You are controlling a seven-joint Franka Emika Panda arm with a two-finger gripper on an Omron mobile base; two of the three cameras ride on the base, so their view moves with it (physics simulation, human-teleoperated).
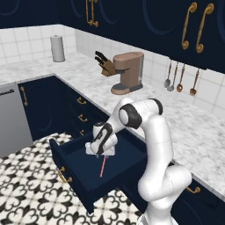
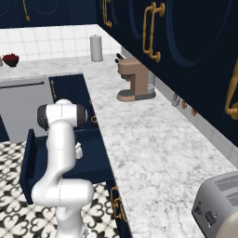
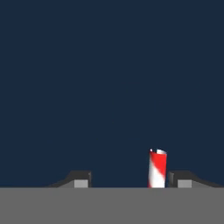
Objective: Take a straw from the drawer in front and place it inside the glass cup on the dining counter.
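One thin red-pink straw [image 1: 103, 167] is lying on the floor of the wide, deep navy-blue drawer [image 1: 74, 169], which is standing pulled out over the black-and-white patterned floor [image 1: 26, 184], its curved brass handle [image 1: 63, 176] facing the left of the left base view. Just right of the drawer's near wall, the white arm is reaching down into the box, and its tool [image 1: 102, 154] is hanging directly over the straw's upper end. In the hand view the tool [image 3: 129, 180] is pointing at the drawer's dark blue bottom, and the two dark fingertips [image 3: 81, 179] are standing apart with a clear gap between them; the red-and-white striped end of the straw [image 3: 157, 169] is sitting in that gap, just beside the right-hand tip, with the other tip well away from it. Whether that tip is touching the straw I cannot tell. Further right in the left base view, a brown coffee machine [image 1: 128, 72] is standing on the white-grey marble bench [image 1: 184, 127] behind the arm, beside a dark knife block [image 1: 104, 64].
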